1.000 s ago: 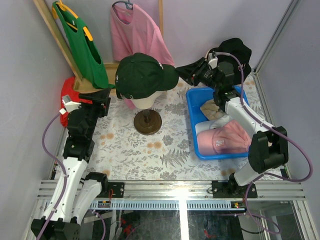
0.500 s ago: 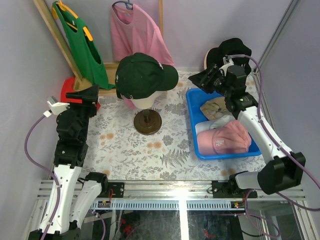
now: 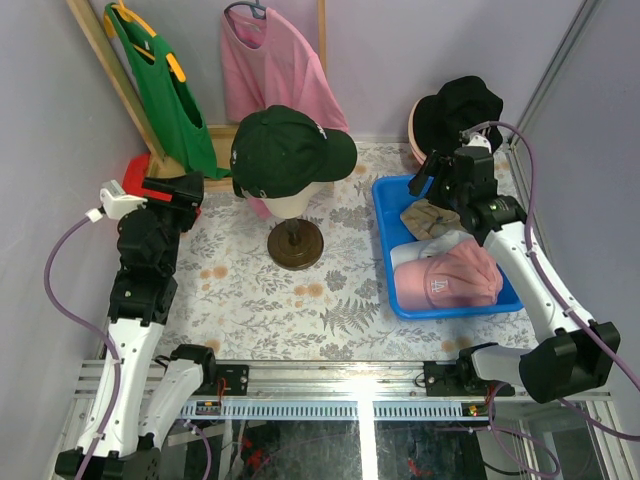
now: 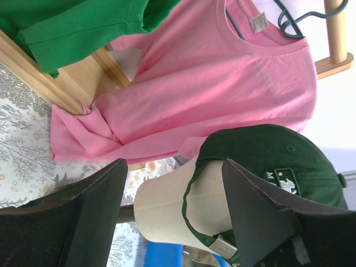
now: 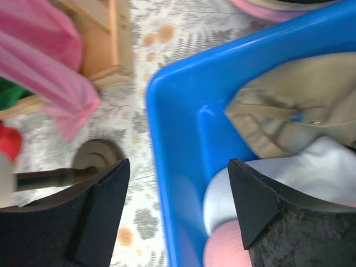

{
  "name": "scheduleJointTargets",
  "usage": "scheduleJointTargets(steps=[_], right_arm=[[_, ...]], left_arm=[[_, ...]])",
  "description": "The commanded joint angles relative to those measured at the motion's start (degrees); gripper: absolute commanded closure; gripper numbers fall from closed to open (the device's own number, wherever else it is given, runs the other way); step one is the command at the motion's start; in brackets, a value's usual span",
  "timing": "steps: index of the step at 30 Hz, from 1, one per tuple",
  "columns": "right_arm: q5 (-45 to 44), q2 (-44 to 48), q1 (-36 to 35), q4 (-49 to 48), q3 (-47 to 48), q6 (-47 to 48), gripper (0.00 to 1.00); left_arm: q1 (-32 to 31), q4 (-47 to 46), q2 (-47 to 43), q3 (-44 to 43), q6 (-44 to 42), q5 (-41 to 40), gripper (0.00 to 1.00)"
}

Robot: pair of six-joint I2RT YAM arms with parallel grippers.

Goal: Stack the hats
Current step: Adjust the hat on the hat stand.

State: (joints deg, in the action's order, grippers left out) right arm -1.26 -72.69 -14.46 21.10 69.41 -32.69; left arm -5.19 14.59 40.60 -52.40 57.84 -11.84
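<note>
A dark green cap [image 3: 290, 148] [image 4: 278, 161] sits on the cream mannequin head [image 3: 291, 205] [image 4: 167, 206]. In the blue tray [image 3: 385, 250] [image 5: 178, 139] lie a tan cap [image 3: 428, 217] [image 5: 289, 105], a white cap [image 3: 428, 248] [image 5: 311, 172] and a pink cap [image 3: 447, 278] [image 5: 222, 253]. A black bucket hat [image 3: 460, 105] rests on a pink bucket hat [image 3: 412, 125] at the back right. My left gripper [image 3: 188, 190] [image 4: 175, 164] is open and empty, left of the mannequin. My right gripper [image 3: 440, 178] [image 5: 179, 162] hangs open and empty over the tray's back left corner.
A green T-shirt [image 3: 160, 80] [image 4: 72, 28] and a pink T-shirt [image 3: 275, 70] [image 4: 211, 83] hang on a wooden rack [image 3: 110, 70] at the back. The mannequin's round brown base [image 3: 295, 243] [image 5: 97, 156] stands mid-table. A red object [image 3: 135, 178] lies at the left.
My right gripper drew back from the green cap's brim to above the tray and opened wider. My left gripper swung up and to the left, away from the mannequin.
</note>
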Motion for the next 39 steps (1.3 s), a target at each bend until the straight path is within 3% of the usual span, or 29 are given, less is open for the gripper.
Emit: scheduleJointTargets(steps=[1,4,10,17,27,39], right_arm=[[-10.8,2.0,1.0,3.1,-1.0,4.0,0.16],[-13.6,3.0,2.0,3.0,-3.6,2.6,0.06],[-10.8,1.9,4.1,5.8,-4.4,4.6,0.1],[-15.6,-1.9,6.2,11.7,-3.0,4.9,0.12],[-12.7,-4.8,10.3,9.3,-5.2,-4.4,0.15],[-13.1,-12.9,12.1,3.9,-4.4,-6.2,0.16]], left_arm=[[0.2,0.1,0.7,-0.5,-4.1,0.3,0.31],[0.3,0.1,0.5,-0.2,-4.8,0.2,0.3],[0.3,-0.1,-0.2,0.3,-5.6,0.3,0.3],[0.2,-0.4,-1.0,0.1,-5.8,1.1,0.3],[0.2,-2.2,-2.2,1.0,-6.3,3.2,0.3],[0.3,-5.7,-3.0,1.7,-8.4,6.0,0.3]])
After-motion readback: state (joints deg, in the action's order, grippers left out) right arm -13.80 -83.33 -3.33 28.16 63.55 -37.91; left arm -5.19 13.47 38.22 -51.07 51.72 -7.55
